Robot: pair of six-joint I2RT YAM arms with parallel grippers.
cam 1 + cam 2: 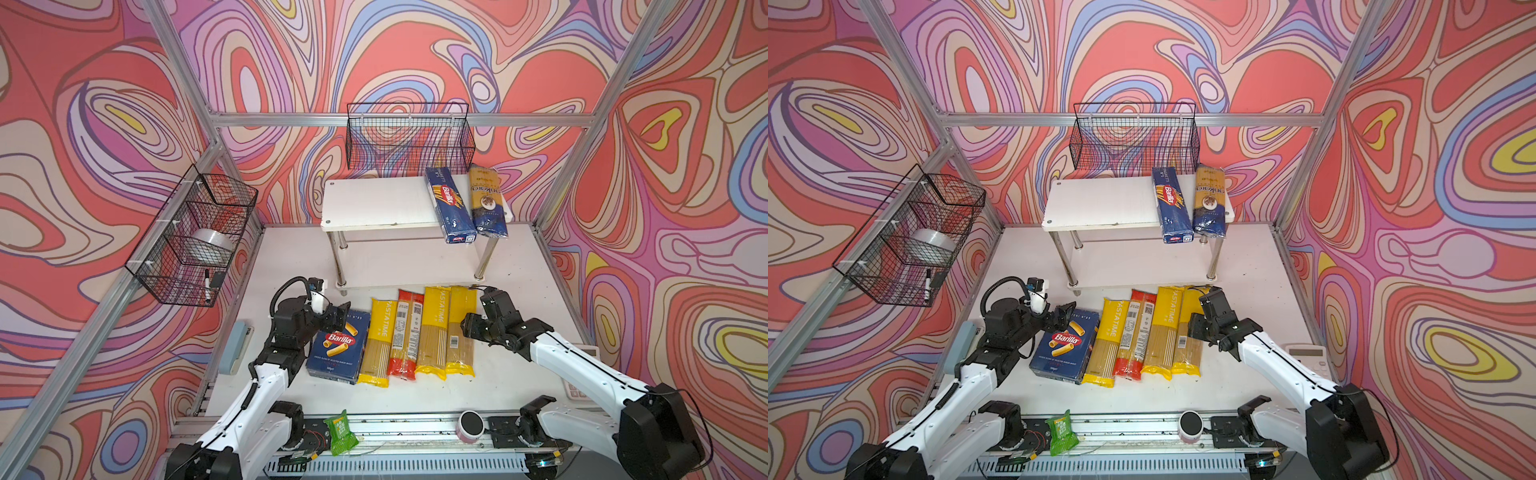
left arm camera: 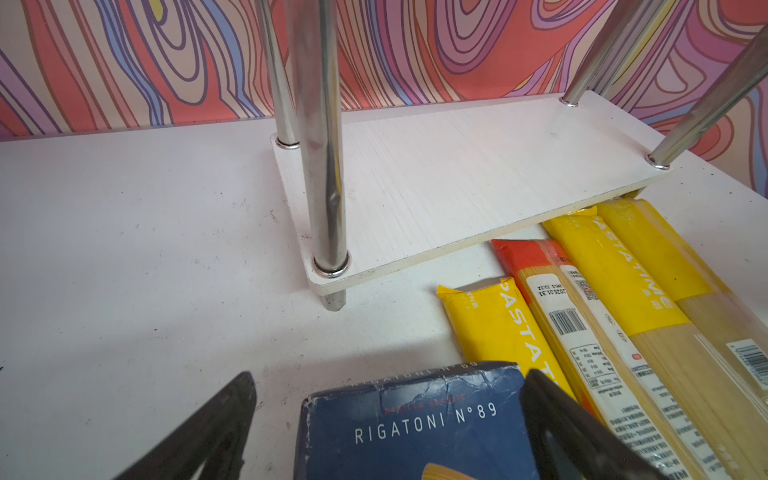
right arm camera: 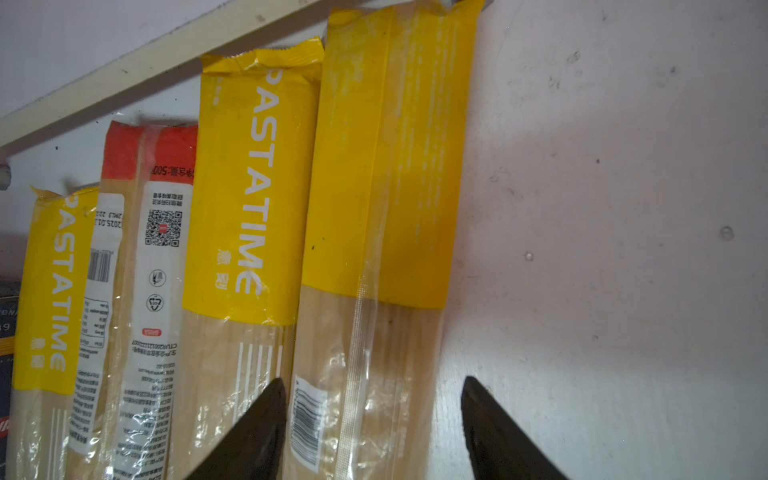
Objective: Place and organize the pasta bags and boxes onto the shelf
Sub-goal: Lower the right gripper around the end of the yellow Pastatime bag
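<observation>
Nearest: green packet [image 1: 340, 432].
Left tool [image 2: 390, 376]: jaws apart, astride rigatoni box [image 1: 338, 351].
Right tool [image 3: 374, 380]: jaws apart over rightmost yellow bag [image 1: 460, 353] on table [image 1: 511, 374].
Shelf [image 1: 374, 203] top: spaghetti box [image 1: 449, 203], blue bag [image 1: 487, 203], overhanging front edge.
Side basket [image 1: 166, 266]: tape roll [image 1: 214, 245], marker [image 1: 206, 284].

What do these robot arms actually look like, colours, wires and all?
Both the left arm and right arm have smooth white shells between chunky black joints, with a thin black cable along each. A ribbed black hose loops near the left wrist. Each ends in two black, pointed fingers.
</observation>
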